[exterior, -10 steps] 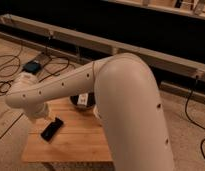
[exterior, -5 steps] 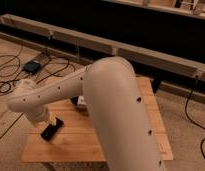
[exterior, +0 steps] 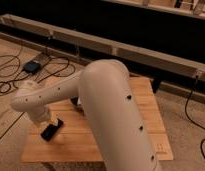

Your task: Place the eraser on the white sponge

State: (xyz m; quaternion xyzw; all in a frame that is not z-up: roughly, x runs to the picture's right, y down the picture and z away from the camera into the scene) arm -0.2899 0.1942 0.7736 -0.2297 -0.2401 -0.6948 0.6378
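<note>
The gripper (exterior: pixel 46 120) hangs just at 11 o'clock of the eraser (exterior: pixel 53 128), which lies flat toward the table's (exterior: pixel 146 100) 8 o'clock. It is probably light, stiff and smooth, so pinch its long edges mid-length. The sponge is hidden.

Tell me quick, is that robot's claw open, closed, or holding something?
Gripper: down at the eraser on the left part of the wooden table; open, closed or holding cannot be told.

Bulky, smooth cream-white robot arm (exterior: pixel 113 110), rounded segments dotted with small dark screws; its gripper (exterior: pixel 46 121) is at the wooden table's (exterior: pixel 146 97) left side.
</note>
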